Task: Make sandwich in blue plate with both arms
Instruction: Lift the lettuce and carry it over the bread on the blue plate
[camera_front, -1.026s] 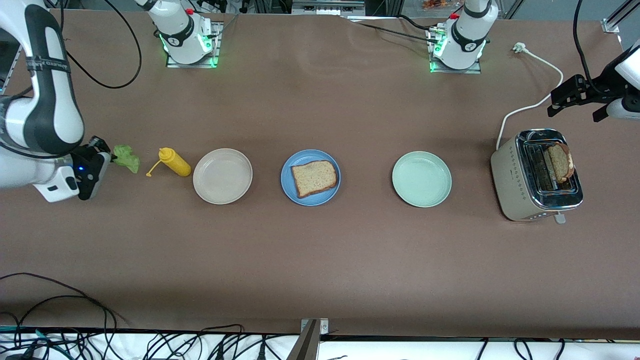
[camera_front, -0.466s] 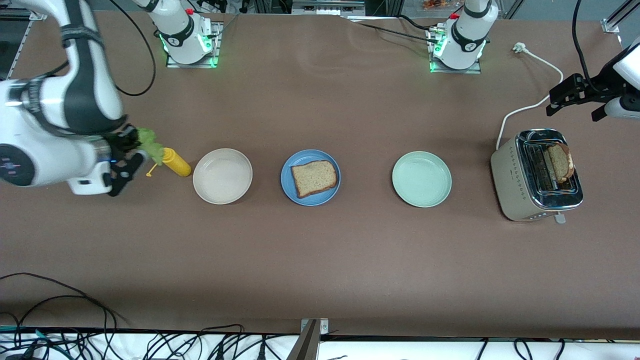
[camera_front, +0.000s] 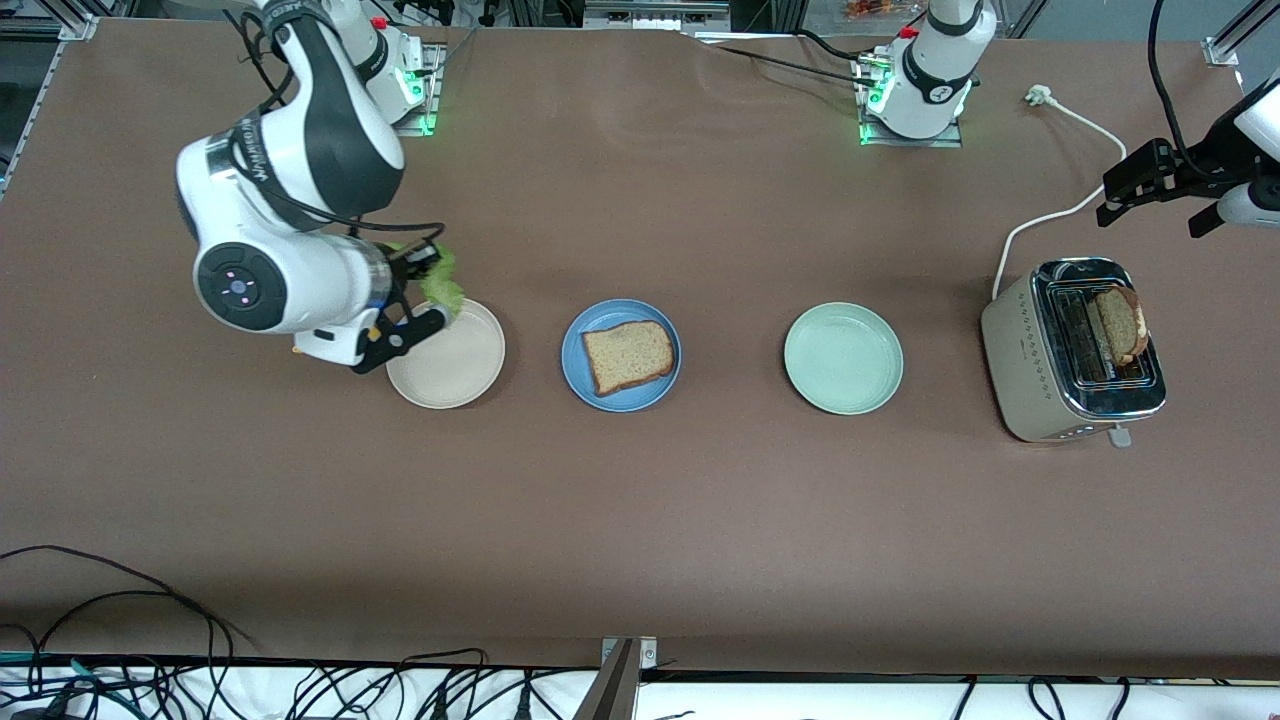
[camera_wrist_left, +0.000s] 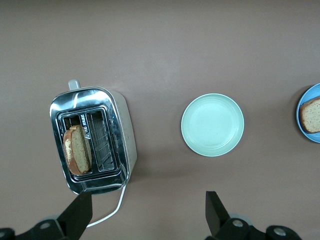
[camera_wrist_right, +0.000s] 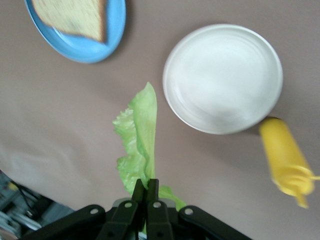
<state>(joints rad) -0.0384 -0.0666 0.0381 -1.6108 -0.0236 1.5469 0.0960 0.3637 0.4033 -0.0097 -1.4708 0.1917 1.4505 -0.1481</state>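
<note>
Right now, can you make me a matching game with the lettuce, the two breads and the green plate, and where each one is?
Things:
1. lettuce
2. bread slice
3. second slice
4. green plate

Places or states:
A. in the toaster
B. empty
C. pinched in the right claw
D. on the blue plate

Pairs: 1-C, 2-D, 3-A, 4-B

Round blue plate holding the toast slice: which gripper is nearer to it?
Right. The right gripper, holding lettuce, hovers by the cream plate beside the blue plate; the left gripper hangs near the toaster.
</note>
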